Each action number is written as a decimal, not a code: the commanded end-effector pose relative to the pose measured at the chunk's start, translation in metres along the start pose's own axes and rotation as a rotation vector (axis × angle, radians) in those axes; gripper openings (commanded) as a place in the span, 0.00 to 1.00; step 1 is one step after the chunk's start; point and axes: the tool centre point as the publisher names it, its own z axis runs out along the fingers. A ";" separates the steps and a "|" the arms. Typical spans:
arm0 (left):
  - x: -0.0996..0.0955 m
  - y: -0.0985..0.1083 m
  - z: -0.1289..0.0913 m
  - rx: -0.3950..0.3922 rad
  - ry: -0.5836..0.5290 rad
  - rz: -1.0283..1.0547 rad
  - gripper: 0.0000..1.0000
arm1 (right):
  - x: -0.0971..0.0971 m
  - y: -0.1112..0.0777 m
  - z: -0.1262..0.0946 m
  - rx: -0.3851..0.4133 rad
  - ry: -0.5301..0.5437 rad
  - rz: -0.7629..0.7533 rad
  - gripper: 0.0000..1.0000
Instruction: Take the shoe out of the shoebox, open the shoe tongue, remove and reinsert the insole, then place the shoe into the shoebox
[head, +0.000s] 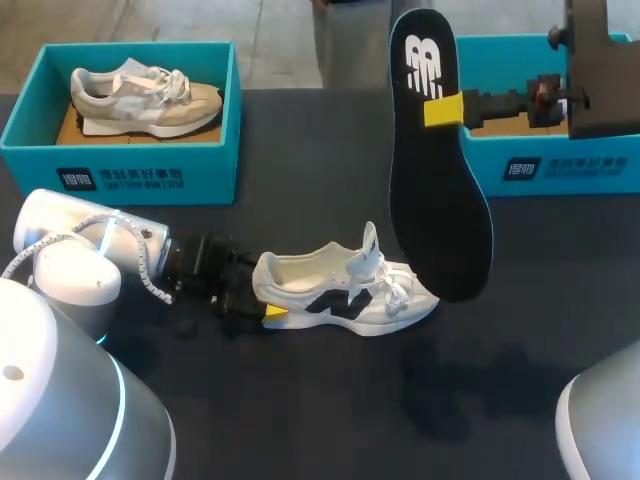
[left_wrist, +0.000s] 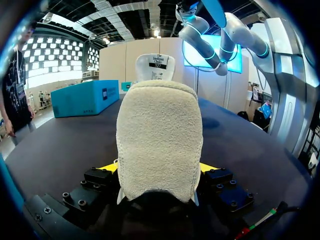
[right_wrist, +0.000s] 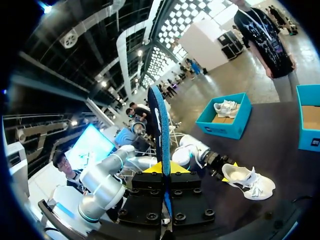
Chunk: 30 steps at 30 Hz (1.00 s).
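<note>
From the left wrist, the shoe (left_wrist: 159, 135) shows its tongue and its heel, which hides its toe and most of the left tool (left_wrist: 159, 169). From the head camera, the insole (head: 435, 170) and right arm (head: 600, 70) cover part of the right shoebox (head: 565, 150), also cut off at the edge.

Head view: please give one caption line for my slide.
Left pincer grips the white shoe by its heel; right pincer holds the black insole in the air.

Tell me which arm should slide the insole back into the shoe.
Right. The right gripper is shut on the black insole, held upright in the air near the white shoe. The left gripper is shut on the shoe's heel, steadying it, so it has no free fingers.
</note>
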 end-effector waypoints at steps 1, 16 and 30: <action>0.002 0.003 -0.001 -0.009 0.003 -0.006 0.58 | 0.000 0.002 0.003 0.002 0.000 0.001 0.00; 0.000 0.001 -0.019 -0.117 -0.039 -0.029 1.00 | 0.000 0.002 0.003 0.002 0.000 0.001 0.00; 0.001 -0.011 -0.041 -0.283 -0.010 -0.040 1.00 | 0.000 0.002 0.003 0.002 0.000 0.001 0.00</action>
